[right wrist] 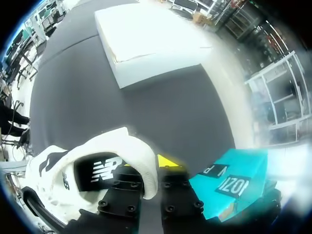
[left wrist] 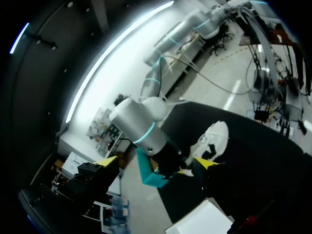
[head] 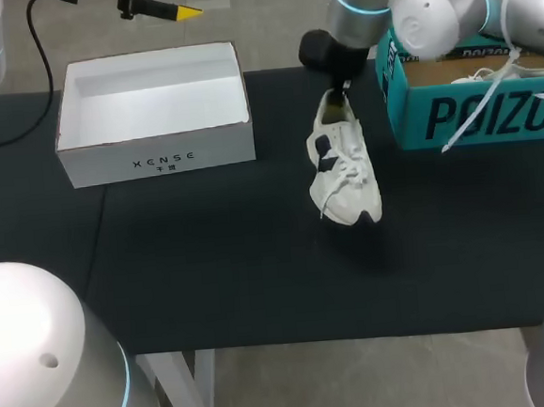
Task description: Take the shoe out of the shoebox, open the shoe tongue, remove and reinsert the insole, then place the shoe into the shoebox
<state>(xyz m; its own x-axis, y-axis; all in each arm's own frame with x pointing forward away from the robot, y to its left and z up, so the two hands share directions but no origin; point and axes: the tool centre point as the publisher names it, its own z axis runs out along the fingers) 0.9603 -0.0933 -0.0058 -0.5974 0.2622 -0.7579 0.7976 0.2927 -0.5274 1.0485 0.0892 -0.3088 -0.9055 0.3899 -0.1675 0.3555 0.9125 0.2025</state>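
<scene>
Closest to the camera on my right wrist, the right tool [right wrist: 148, 168] is clamped on the heel collar of a white sneaker [right wrist: 117, 144]. One finger is inside the shoe opening and the other is outside it, with the padded rim pinched between them. From overhead, the sneaker hangs from that grip over the middle of the black worktop [head: 211, 265]. The heel is up and the toe points down and toward me. I cannot tell whether the toe touches the cloth.

An open, bare white shoebox [head: 151, 109] sits well to the sneaker's left. A teal shoebox [head: 472, 112] stands just beside my right arm, with another white shoe [head: 516, 69] lying in it. The left tool [left wrist: 157, 162] hangs beyond the far side of the white shoebox. Its fingers are spread wide and it holds nothing.

The main risk, as I judge it, is the grip. It holds only a soft, thin strip of heel padding, so the shoe's weight could make it pivot or slide out if I move quickly. The loose laces [head: 345, 174] could catch on a box edge during a carry. My right arm is close enough to the teal shoebox that a wide swing might nudge it. Bringing the left tool across to reach the tongue would put both arms close together over the sneaker.
</scene>
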